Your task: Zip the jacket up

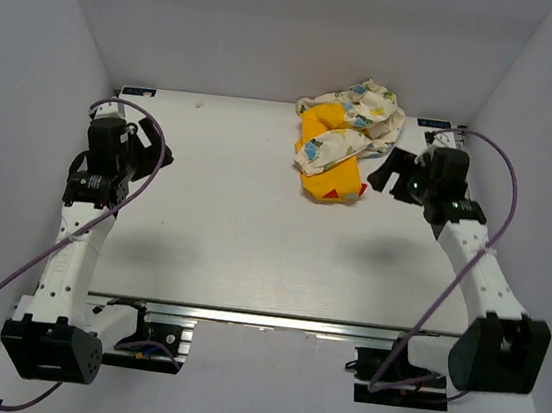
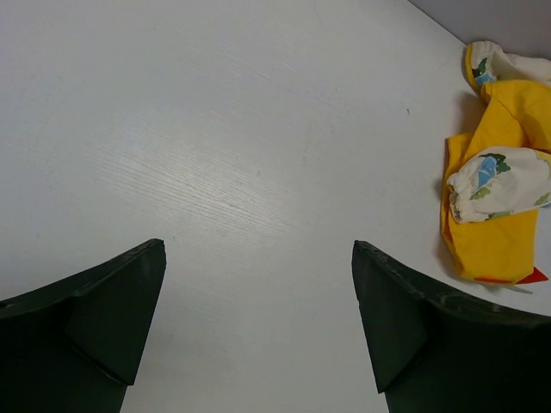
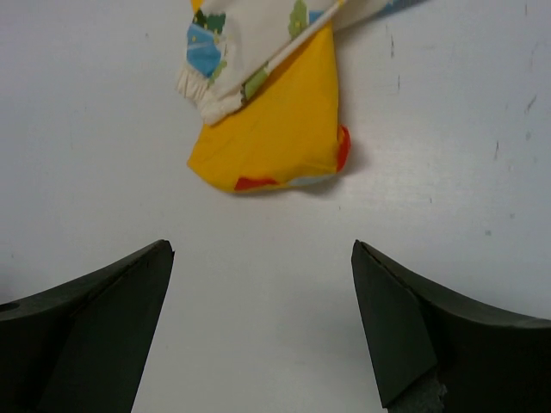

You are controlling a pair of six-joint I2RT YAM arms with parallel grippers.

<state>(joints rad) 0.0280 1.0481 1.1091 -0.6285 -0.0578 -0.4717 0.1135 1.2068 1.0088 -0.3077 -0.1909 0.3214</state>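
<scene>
A pale worktop [image 1: 233, 231] is enclosed by white walls. The jacket [image 1: 345, 134] is bunched on it toward the far right, with yellow lining exposed and no zipper to be made out. Just beside the jacket, the right hand [image 1: 387, 172] is held wide open and empty. Well apart from the jacket, the left hand [image 1: 152, 146] is likewise spread, nothing gripped. The heap is best flattened first, so both front edges are exposed.

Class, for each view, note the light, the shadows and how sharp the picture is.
Top view: even, diffuse light, the arms throwing faint soft shadows on the table. Left wrist view: fingers dark and nearly featureless, jacket crisp at the right edge. Right wrist view: jacket blurred by motion, a soft shadow along its right side, no glare.
</scene>
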